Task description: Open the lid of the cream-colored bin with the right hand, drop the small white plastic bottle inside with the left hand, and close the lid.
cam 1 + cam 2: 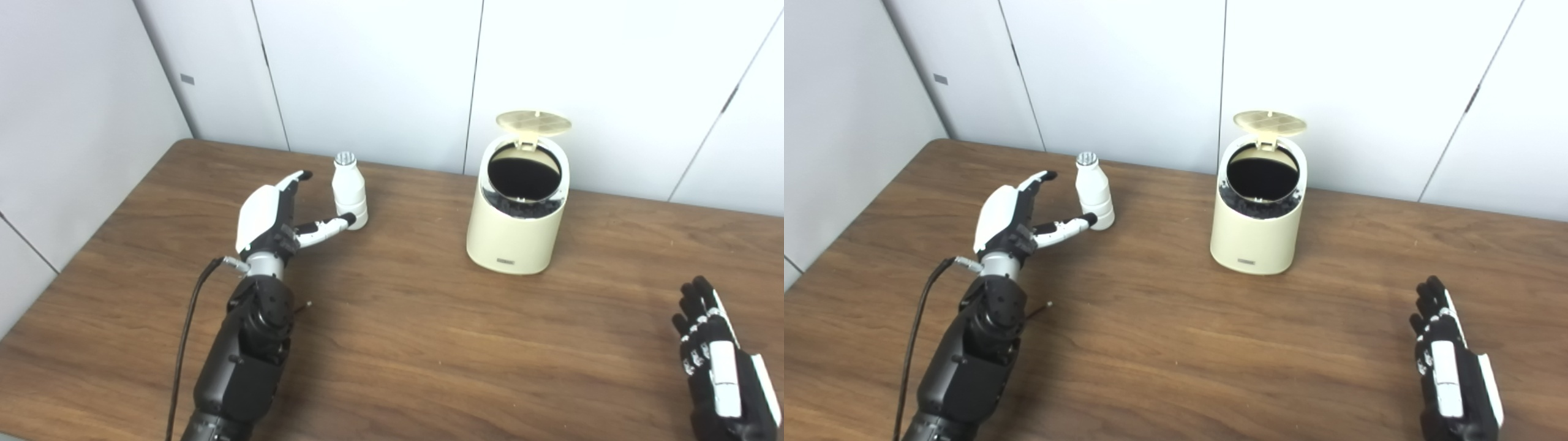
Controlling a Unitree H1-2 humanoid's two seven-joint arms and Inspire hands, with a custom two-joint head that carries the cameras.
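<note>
Bottle [350, 191] stands upright on the tabletop [398, 343], well left of the bin [514, 211], whose lid [533, 122] is tipped up and back so the dark mouth is clear for a drop. The left hand [272, 214] sits just beside the bottle with its fingers [293, 182] spread and grasping nothing, thumb tip at the bottle's base, probably shaped to wrap it. The right hand [723, 361] hovers over the tabletop's front right, well apart from the bin, fingers straight and empty, likely waiting to shut the lid.
</note>
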